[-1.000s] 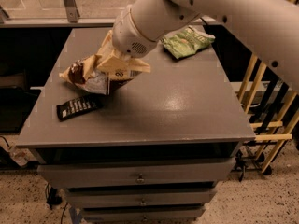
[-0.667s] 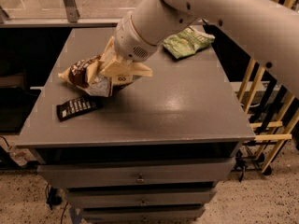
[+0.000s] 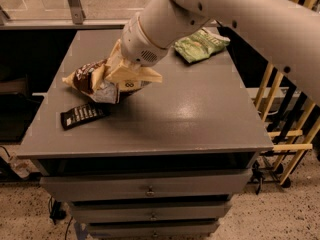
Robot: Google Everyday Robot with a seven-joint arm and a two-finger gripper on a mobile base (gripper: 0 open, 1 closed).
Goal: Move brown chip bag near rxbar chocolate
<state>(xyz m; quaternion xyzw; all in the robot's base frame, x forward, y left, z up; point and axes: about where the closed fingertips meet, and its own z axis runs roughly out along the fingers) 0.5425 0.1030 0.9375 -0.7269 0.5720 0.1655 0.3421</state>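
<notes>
Since the earlier frames the brown chip bag (image 3: 89,78) has barely moved; release is what remains.

The end effector (image 3: 120,78) is over the left half of the counter (image 3: 200,114), and its tan fingers are opening at the right end of the bag, which it holds tilted. The bag is already near the rxbar chocolate (image 3: 82,116), just behind it with a narrow strip of counter between them, so the move looks nearly finished. Setting the bag down and letting go are not yet done. I cannot tell whether the bag's lower edge touches the counter. The wrist and the bag hide where the fingers actually grip. The arm is cut off at the top and right edges. The green chip bag (image 3: 200,44) lies well apart at the back right.
</notes>
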